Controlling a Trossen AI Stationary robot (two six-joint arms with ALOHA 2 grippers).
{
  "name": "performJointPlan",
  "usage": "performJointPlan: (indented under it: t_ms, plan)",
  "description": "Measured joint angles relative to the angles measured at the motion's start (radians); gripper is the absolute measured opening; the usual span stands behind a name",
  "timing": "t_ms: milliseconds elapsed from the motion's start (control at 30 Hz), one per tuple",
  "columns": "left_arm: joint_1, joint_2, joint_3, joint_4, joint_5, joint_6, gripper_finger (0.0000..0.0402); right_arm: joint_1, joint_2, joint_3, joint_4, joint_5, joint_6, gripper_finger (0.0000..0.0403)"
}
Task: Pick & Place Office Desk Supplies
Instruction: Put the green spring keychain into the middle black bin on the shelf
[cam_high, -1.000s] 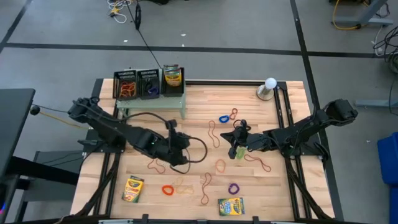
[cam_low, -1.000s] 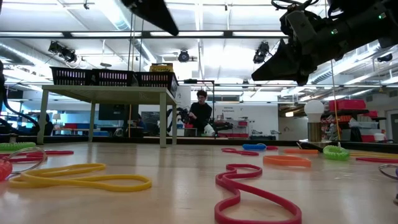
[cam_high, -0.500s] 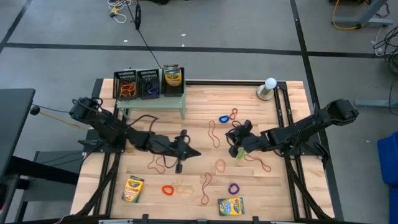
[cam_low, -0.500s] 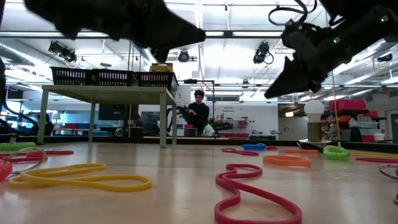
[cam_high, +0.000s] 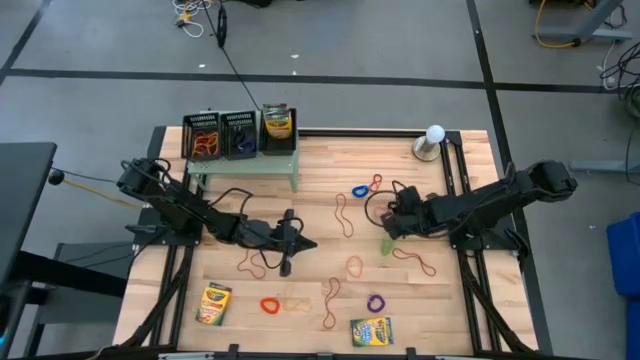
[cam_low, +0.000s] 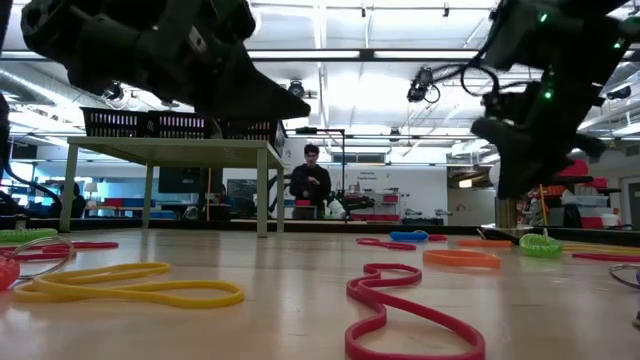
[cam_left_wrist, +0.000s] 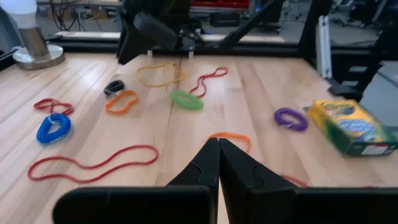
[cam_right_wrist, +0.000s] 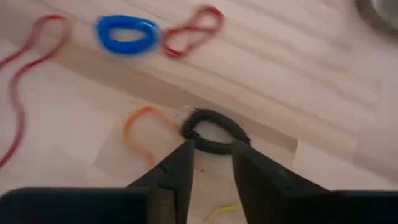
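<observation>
Fingers parted, the right gripper (cam_right_wrist: 211, 163) hovered just above the black band (cam_right_wrist: 214, 132) near the globe (cam_high: 433, 135), needing only to descend and close.

left gripper (cam_left_wrist: 218, 163): dark fingers pressing together, hovering over the wooden table (cam_left_wrist: 261, 99)
green band (cam_left_wrist: 185, 99): lying beyond the left gripper
orange band (cam_left_wrist: 120, 101): lying beside the green band
purple band (cam_left_wrist: 290, 118): lying between the green band and a crayon box (cam_left_wrist: 350, 126)
</observation>
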Motion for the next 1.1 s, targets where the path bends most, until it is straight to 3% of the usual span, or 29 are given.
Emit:
performJointPlan:
  t_ms: [167, 333, 500, 733, 1100]
  plan:
    - [0.001, 0.071, 0.000, 0.079, -0.004, 0.003, 0.0009, -0.105, 0.001, -0.047, 0.060, -0.098, 0.105, 0.0142]
    - [-0.001, 0.127, 0.001, 0.132, 0.009, -0.001, 0.0009, -0.144, 0.001, -0.080, 0.138, -0.188, 0.101, 0.0153]
    - [-0.001, 0.131, 0.002, 0.132, 0.011, 0.000, 0.0009, -0.050, 0.001, -0.055, 0.156, -0.292, 0.078, 0.0163]
    - [-0.001, 0.131, 0.002, 0.129, 0.011, 0.004, 0.0009, 0.128, 0.016, -0.054, 0.199, -0.307, 0.097, 0.0169]
    - [-0.001, 0.131, 0.002, 0.123, 0.011, -0.018, 0.0009, 0.137, 0.144, -0.054, 0.255, -0.340, -0.009, 0.0168]
